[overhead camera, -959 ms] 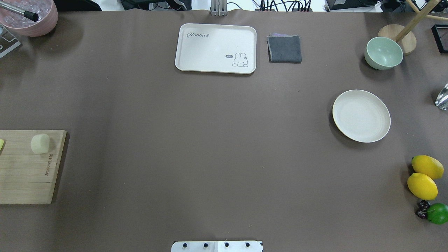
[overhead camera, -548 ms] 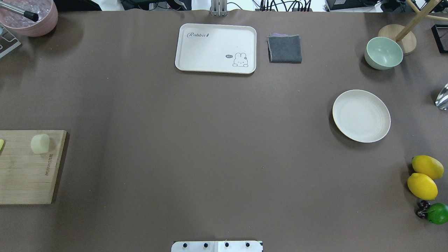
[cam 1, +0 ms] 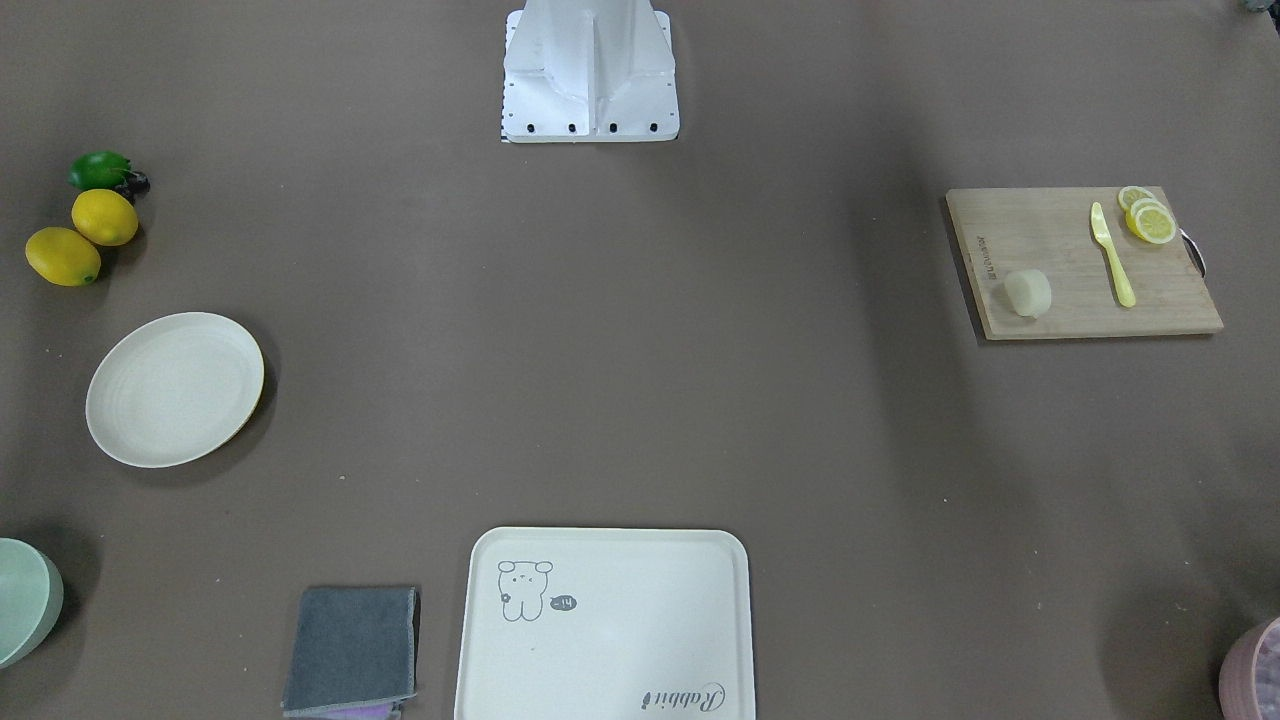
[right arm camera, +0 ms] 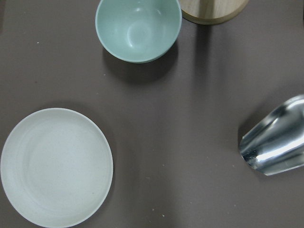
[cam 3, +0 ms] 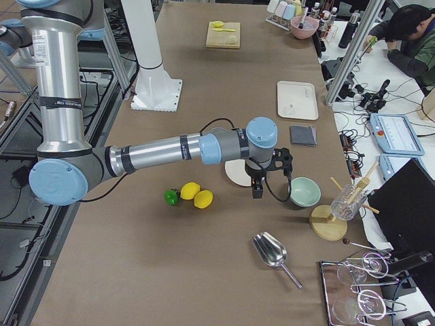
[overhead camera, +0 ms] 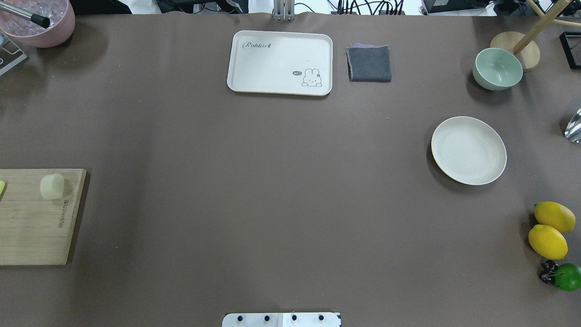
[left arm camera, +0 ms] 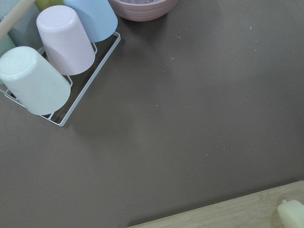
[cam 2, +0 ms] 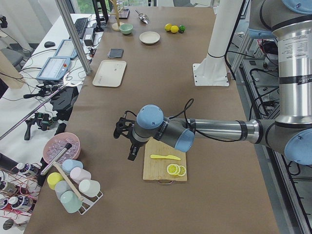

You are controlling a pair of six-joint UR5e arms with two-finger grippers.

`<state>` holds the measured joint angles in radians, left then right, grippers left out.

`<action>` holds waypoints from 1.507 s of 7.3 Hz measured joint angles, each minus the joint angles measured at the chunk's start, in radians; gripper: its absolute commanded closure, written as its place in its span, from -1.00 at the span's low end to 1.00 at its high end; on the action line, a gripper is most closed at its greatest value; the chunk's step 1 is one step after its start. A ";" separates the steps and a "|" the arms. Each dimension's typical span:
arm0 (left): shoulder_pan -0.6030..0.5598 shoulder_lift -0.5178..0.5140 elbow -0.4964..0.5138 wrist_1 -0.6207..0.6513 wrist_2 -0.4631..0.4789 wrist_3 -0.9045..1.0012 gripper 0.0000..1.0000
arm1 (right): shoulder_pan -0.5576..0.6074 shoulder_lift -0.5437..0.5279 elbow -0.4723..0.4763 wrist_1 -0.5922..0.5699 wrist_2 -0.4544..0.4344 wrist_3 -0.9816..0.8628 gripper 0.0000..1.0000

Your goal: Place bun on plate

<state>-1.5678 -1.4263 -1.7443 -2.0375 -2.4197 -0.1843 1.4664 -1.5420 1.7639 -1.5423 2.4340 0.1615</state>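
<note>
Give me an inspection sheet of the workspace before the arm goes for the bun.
Surface: brown table cover, flat, no spills seen.
Job's things: bun lies on the cutting board; plate is empty, at the table's opposite side.
Clutter: tray, grey cloth, green bowl, lemons, lime, lemon slices, yellow knife, metal scoop, cup rack, pink bowl.
Grippers: left tool hovers beside the board; right tool hovers near the plate; both are open.
Cables: wrist cable loops at the left arm; cable bundle behind the far edge.
Surroundings: person seated at a side desk.
</note>
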 measured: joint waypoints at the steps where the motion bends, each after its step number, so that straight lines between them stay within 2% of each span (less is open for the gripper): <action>1: 0.035 -0.001 0.000 -0.059 0.014 -0.081 -0.97 | -0.021 0.001 -0.020 0.073 0.004 0.047 -1.00; 3: 0.111 0.000 0.000 -0.148 0.047 -0.206 -0.97 | -0.069 0.010 -0.079 0.182 -0.002 0.099 -1.00; 6: 0.164 -0.007 -0.001 -0.187 0.083 -0.269 -0.97 | -0.135 0.039 -0.128 0.242 -0.009 0.123 -1.00; 7: 0.174 -0.007 -0.001 -0.202 0.086 -0.294 -0.97 | -0.158 0.045 -0.154 0.298 -0.030 0.153 -1.00; 9: 0.185 -0.006 -0.001 -0.219 0.098 -0.317 -0.97 | -0.232 0.055 -0.234 0.485 -0.110 0.298 -1.00; 11: 0.187 0.000 0.000 -0.229 0.103 -0.321 -0.97 | -0.279 0.059 -0.301 0.606 -0.140 0.367 -1.00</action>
<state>-1.3805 -1.4258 -1.7438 -2.2665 -2.3170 -0.5056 1.1878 -1.4827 1.4625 -0.9360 2.2937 0.5283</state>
